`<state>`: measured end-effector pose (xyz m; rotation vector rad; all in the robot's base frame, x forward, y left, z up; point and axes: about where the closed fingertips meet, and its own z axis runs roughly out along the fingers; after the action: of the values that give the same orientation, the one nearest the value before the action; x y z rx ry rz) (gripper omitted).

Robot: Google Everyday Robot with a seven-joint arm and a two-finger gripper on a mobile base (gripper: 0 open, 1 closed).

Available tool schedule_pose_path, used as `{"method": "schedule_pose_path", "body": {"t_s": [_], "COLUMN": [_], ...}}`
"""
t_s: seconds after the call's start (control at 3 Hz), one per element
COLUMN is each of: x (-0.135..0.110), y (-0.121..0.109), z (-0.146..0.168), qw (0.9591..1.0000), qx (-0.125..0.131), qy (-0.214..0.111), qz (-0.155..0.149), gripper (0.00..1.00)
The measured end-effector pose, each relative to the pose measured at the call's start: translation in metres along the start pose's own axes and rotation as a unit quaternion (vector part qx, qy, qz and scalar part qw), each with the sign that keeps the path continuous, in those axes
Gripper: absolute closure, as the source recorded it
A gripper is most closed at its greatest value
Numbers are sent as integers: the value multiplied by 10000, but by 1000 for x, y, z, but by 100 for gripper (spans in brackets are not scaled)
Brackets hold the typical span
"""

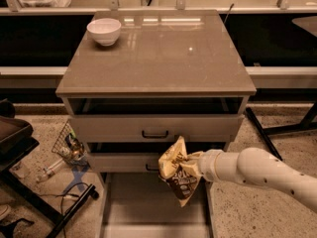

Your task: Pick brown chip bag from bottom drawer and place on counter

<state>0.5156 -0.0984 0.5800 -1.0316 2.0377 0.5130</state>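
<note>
My gripper (189, 165) is shut on the brown chip bag (178, 177), a crinkled bag with a cream top and dark brown front. The bag hangs from the gripper in the air above the open bottom drawer (153, 207), in front of the middle drawer's handle. My white arm (257, 172) reaches in from the right. The counter (158, 53), the glossy grey-brown top of the cabinet, lies above and behind the bag.
A white bowl (104, 31) stands at the counter's far left corner. The two upper drawers (155, 128) with black handles are slightly ajar. A wire basket (67, 145) and cables lie on the floor at the left, beside a dark chair (15, 138).
</note>
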Motion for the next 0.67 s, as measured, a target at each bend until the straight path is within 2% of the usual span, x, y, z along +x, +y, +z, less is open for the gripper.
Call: {"method": "schedule_pose_path", "body": {"t_s": [0.33, 0.67], "x": [-31, -62], "y": [0, -5], "z": [-26, -60], "qw": [9997, 9965], "qx": [207, 712], "qy": [99, 428], "qz": [45, 87], "gripper": [100, 100]}}
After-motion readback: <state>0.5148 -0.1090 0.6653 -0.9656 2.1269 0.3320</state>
